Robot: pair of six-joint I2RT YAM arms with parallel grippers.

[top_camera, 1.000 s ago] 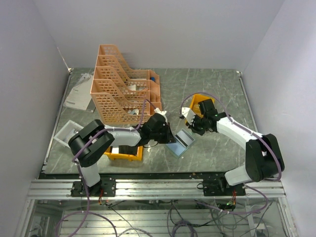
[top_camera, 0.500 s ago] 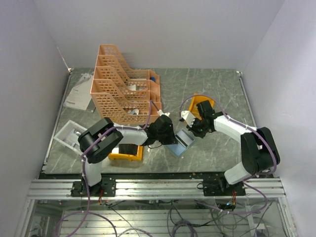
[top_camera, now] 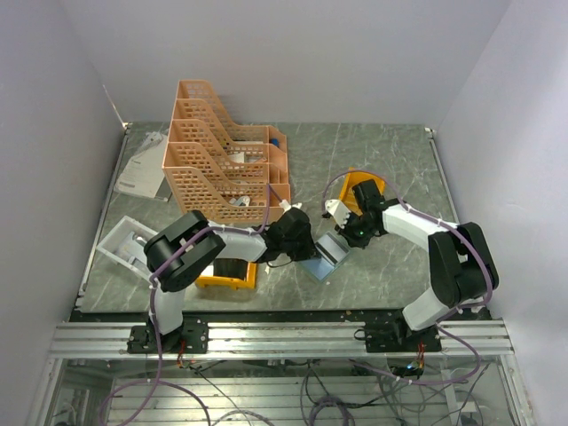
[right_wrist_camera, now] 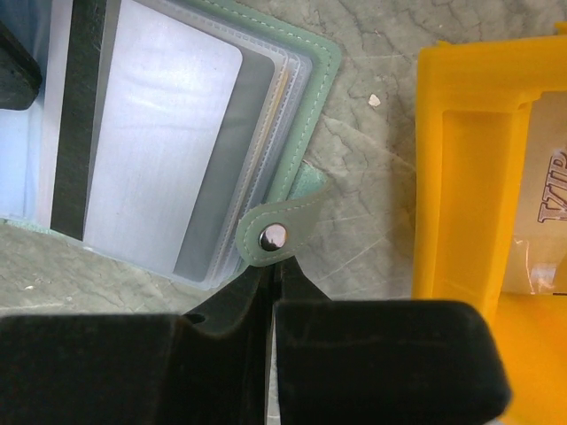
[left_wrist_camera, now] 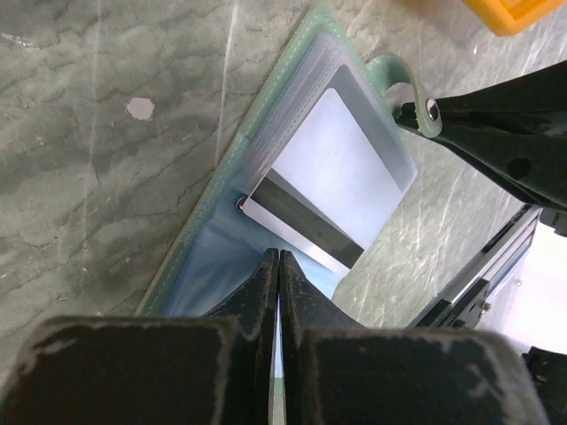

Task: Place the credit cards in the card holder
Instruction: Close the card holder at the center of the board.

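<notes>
The grey-green card holder [top_camera: 325, 257] lies open on the table between my two arms. In the left wrist view a whitish credit card [left_wrist_camera: 347, 168] with a dark stripe sits partly inside a clear sleeve of the card holder [left_wrist_camera: 266, 124]. My left gripper [left_wrist_camera: 279, 257] is shut, its tips resting on the blue inner face right at the card's near edge. In the right wrist view my right gripper [right_wrist_camera: 276, 266] is shut on the card holder's snap tab [right_wrist_camera: 275, 235], beside the same card [right_wrist_camera: 151, 150]. From above, the left gripper [top_camera: 308, 248] and right gripper [top_camera: 348, 237] flank the holder.
A yellow bin [right_wrist_camera: 469, 177] stands just right of the tab, also seen as the orange bin [top_camera: 362, 186] behind my right arm. Another yellow bin [top_camera: 226, 277] lies under the left arm. The peach lattice rack [top_camera: 222, 169] stands at the back left, white items [top_camera: 133, 173] inside it.
My right gripper has closed fully and edged down toward the holder's tab. The left arm shifted slightly right, its gripper staying shut at the holder.
</notes>
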